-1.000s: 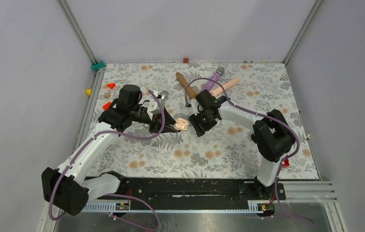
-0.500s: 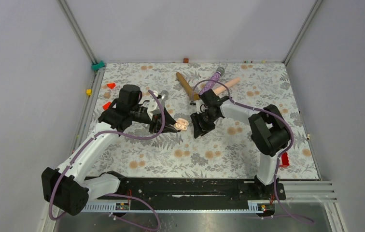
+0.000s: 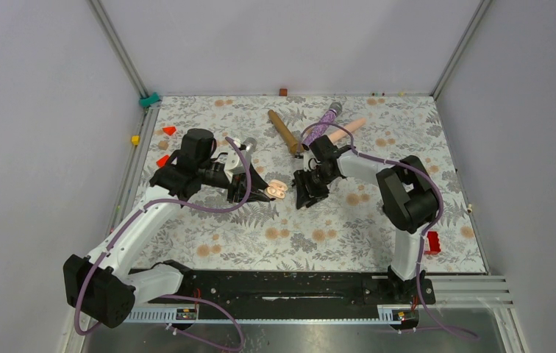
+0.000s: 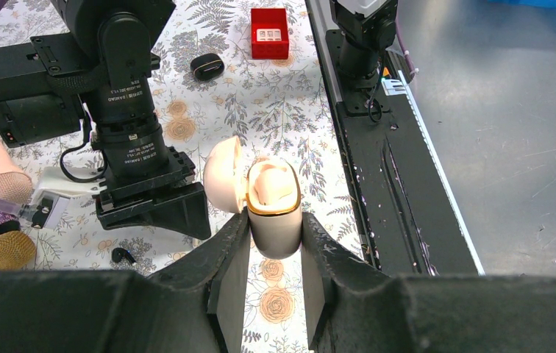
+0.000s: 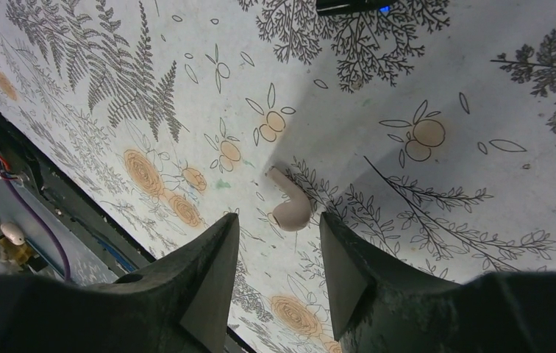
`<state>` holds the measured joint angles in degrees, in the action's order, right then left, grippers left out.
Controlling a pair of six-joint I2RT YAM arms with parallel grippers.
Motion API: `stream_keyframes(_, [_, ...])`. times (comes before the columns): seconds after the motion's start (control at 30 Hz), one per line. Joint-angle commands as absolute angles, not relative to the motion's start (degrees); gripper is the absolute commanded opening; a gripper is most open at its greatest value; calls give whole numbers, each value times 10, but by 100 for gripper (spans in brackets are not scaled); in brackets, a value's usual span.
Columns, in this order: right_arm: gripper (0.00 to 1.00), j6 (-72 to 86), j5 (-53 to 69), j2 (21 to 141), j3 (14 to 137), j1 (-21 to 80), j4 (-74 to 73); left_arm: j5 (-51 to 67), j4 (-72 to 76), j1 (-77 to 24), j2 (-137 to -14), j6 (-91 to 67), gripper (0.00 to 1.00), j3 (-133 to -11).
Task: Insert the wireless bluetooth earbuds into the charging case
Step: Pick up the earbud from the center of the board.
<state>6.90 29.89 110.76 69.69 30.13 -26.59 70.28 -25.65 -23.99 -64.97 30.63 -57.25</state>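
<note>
My left gripper [image 4: 275, 246] is shut on the beige charging case [image 4: 273, 213], which has a gold rim. It holds the case upright well above the mat, lid [image 4: 223, 175] swung open to the left. From above, the case [image 3: 278, 190] sits between both grippers. My right gripper [image 5: 279, 228] points down at the mat, open, with nothing between its fingers. A beige stemmed earbud [image 5: 290, 206] lies on the mat just beyond its tips. A tiny black earbud [image 4: 120, 255] lies on the mat beside the right gripper's body [image 4: 150, 209].
Three stick microphones lie behind the right arm: brown [image 3: 284, 131], purple [image 3: 324, 121], pink [image 3: 346, 130]. A round black pebble-like thing [image 4: 207, 66] and a red box [image 4: 270, 33] sit near the right base. Red wedges [image 3: 169, 130] lie at far left.
My right gripper has shifted a little away from the case and lower, its jaws narrowing somewhat, and its elbow swung left. The left arm and the case have stayed still.
</note>
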Motion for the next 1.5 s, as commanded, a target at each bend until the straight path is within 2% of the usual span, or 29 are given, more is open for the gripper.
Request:
stream_keyframes(0.0, [51,86,318,1121,704,300,-266,720,-240,-237,-646,321,0,-580])
stream_keyframes(0.4, [48,92,296,1129,695,300,-267,718,-240,-237,-647,323,0,-579])
stream_keyframes(0.7, [33,87,287,1136,701,299,-267,719,-240,-237,-648,325,0,-578])
stream_keyframes(0.8, [31,80,282,1125,704,299,-267,720,-240,-237,-649,323,0,-579])
stream_keyframes(1.07, [30,26,241,1039,721,299,-284,720,-240,-238,-653,319,0,-579])
stream_keyframes(1.47, [30,-186,92,841,714,299,-354,654,-132,-259,-691,209,0,-560])
